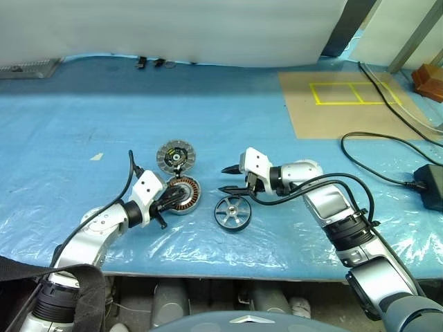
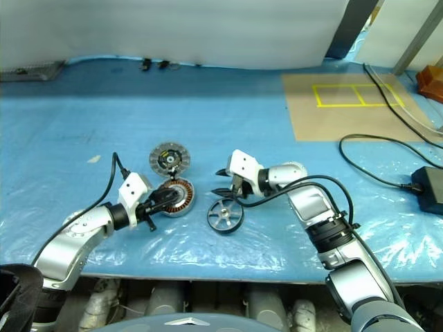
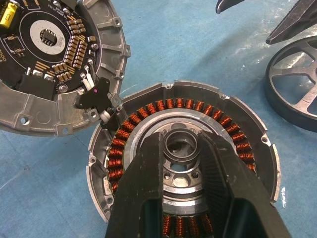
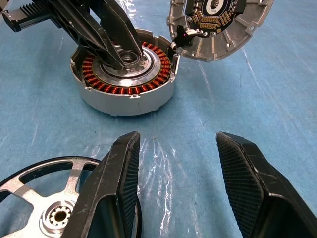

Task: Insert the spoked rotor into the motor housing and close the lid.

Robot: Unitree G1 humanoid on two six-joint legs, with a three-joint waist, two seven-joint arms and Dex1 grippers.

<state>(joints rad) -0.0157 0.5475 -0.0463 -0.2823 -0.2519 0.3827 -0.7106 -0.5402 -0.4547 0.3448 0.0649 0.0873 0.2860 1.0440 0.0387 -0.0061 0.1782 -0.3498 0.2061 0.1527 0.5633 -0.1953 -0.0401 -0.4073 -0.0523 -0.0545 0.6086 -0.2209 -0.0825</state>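
Blue plastic-covered bench (image 1: 291, 166). Left gripper (image 3: 182, 144) clamped on motor housing (image 1: 184, 196) hub. Right gripper (image 1: 228, 179) jaws apart above spoked rotor (image 1: 232, 212) lying flat beside housing; rigid, probably heavy metal, so grip the rim

The left hand (image 3: 181, 148) is reached forward and inward from a bent arm, its two black fingers (image 4: 106, 37) angled down and drawn close together. The right hand (image 1: 230, 178) is turned across toward the left, tilted slightly downward, its fingers (image 4: 116, 178) held well apart.
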